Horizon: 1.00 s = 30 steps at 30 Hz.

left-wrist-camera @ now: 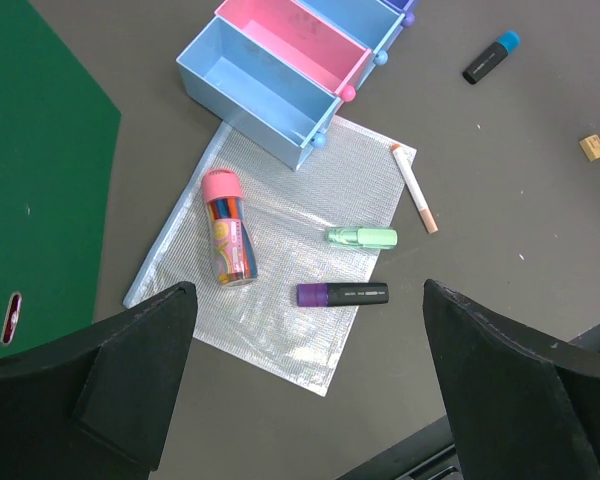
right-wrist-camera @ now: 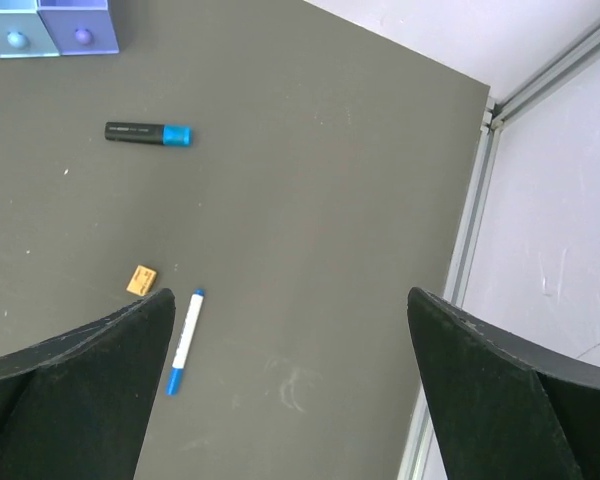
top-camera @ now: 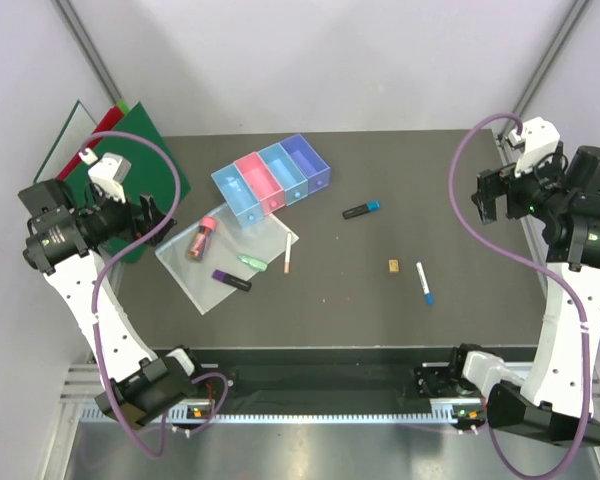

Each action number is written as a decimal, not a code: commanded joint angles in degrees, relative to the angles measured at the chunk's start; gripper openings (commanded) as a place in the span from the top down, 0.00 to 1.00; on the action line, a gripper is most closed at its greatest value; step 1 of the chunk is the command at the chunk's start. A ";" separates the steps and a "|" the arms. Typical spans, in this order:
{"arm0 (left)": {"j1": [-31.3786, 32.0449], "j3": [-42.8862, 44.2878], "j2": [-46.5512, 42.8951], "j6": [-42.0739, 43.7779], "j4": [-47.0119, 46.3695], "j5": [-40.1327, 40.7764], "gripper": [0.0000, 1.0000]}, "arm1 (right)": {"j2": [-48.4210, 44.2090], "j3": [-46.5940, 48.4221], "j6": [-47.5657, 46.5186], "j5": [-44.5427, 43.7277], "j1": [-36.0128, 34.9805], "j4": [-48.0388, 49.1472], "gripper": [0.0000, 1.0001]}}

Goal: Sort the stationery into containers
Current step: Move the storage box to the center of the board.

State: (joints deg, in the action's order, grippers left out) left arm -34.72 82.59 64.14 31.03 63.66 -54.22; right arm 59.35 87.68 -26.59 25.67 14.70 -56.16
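The four joined bins (top-camera: pixel 270 175) stand at the back centre, light blue (left-wrist-camera: pixel 255 85) to purple. A pink-capped tube (left-wrist-camera: pixel 226 228), a green highlighter (left-wrist-camera: pixel 361 237) and a purple-capped marker (left-wrist-camera: pixel 342 294) lie on a clear sleeve (left-wrist-camera: pixel 280 330). A white pen (left-wrist-camera: pixel 416 188) lies at the sleeve's edge. A blue-capped black marker (right-wrist-camera: pixel 147 132), a tan block (right-wrist-camera: pixel 141 279) and a white-blue pen (right-wrist-camera: pixel 184 341) lie on the right half. My left gripper (left-wrist-camera: pixel 307 292) is open and empty, high above the sleeve. My right gripper (right-wrist-camera: pixel 290 300) is open and empty, high over the right side.
Green and red binders (top-camera: pixel 130 165) lie at the far left beside my left arm. The table's right edge and a metal frame rail (right-wrist-camera: pixel 470 250) run close to my right gripper. A black rail (top-camera: pixel 320 385) borders the near edge.
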 commanded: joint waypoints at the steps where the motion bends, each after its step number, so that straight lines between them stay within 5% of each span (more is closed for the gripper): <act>1: -0.26 0.21 -0.33 0.88 -0.20 -1.77 0.01 | -0.12 2.50 0.66 1.40 -0.46 1.32 0.00; 13: -0.09 -4.09 -1.73 -5.18 -7.40 1.21 0.01 | 1.11 -1.02 -3.04 3.07 -0.99 3.87 0.00; 17: 1.58 -9.88 -2.97 -7.65 -12.67 5.78 0.01 | 5.93 0.47 0.65 2.11 -7.02 4.82 0.01; 21: 11.82 -12.88 -3.93 -12.64 -18.12 17.69 0.01 | 9.72 0.65 4.43 -7.80 -19.16 8.68 0.00; 30: 26.36 -12.10 1.76 -19.96 -24.90 32.14 0.02 | 25.62 11.79 10.77 -12.64 -25.06 12.74 0.00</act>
State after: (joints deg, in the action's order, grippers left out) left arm -11.97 68.73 62.43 14.76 44.07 -31.00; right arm 80.75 92.77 -18.83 17.96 -7.53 -48.34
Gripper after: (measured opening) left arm 0.986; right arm 0.995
